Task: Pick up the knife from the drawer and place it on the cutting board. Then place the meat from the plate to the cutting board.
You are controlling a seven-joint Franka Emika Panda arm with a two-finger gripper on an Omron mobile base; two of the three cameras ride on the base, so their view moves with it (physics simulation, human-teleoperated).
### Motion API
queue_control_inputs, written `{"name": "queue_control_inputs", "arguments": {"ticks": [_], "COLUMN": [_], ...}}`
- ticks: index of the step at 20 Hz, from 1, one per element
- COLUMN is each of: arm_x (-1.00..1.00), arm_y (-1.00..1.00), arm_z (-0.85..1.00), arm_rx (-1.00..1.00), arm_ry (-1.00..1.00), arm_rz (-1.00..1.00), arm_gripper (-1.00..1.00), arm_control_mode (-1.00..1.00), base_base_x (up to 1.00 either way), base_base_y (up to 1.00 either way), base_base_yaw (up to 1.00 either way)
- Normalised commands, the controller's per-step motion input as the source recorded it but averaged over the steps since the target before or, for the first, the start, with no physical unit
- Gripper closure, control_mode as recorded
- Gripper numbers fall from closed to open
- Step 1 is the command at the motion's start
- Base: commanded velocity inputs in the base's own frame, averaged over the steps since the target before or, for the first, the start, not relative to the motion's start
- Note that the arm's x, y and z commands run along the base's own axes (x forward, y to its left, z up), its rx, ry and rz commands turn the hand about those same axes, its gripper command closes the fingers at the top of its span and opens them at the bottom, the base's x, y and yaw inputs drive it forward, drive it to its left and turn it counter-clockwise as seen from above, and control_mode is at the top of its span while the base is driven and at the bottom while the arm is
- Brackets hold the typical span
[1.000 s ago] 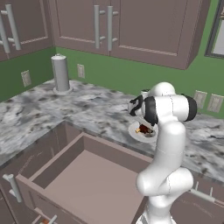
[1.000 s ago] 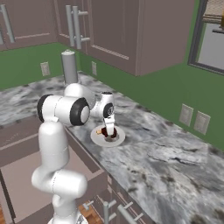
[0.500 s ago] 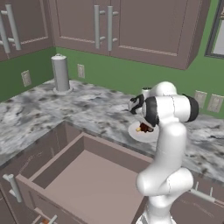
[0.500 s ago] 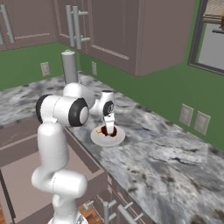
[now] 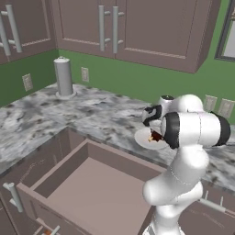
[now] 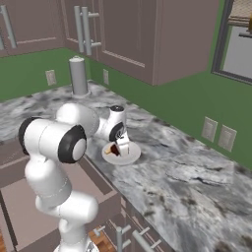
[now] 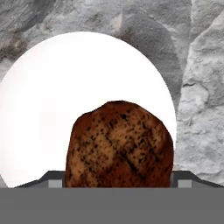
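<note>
The small white plate [image 5: 141,138] [image 6: 130,156] [image 7: 52,100] sits on the marble counter with the dark reddish-brown meat [image 5: 156,136] [image 6: 114,149] [image 7: 120,144] held just above it. My gripper [image 5: 154,131] [image 6: 121,146] [image 7: 118,181] is down over the plate, closed, with its fingers holding the meat, which fills the space between them in the hand view. The drawer [image 5: 92,193] stands pulled out below the counter edge, its flat bottom bare. The knife and the cutting board are out of view.
A grey cylindrical canister [image 5: 63,77] [image 6: 78,76] stands at the back of the counter against the green wall. Cabinet doors with vertical bar handles [image 5: 108,28] hang overhead. Wall outlets [image 6: 217,133] sit to the right, under a window.
The hand has shifted and tilted over the plate. The jaws are closed on the meat.
</note>
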Motion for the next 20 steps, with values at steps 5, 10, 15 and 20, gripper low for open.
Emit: {"name": "queue_control_inputs", "arguments": {"ticks": [5,10,15,20], "arm_x": [-0.54,-0.46,-0.56,-0.54], "arm_y": [0.03,0.05,0.08,0.04], "arm_z": [0.64,0.89,0.66,0.51], "arm_rx": [0.00,0.00,0.00,-0.01], "arm_ry": [-0.03,-0.09,-0.07,-0.16], "arm_rz": [0.17,0.12,0.12,0.08], "arm_gripper": [1.00,1.00,1.00,1.00], "arm_control_mode": [-1.00,-1.00,-1.00,-1.00], "base_base_x": [0.00,0.00,0.00,0.00], "base_base_y": [0.00,0.00,0.00,0.00], "base_base_yaw": [0.00,0.00,0.00,0.00]}}
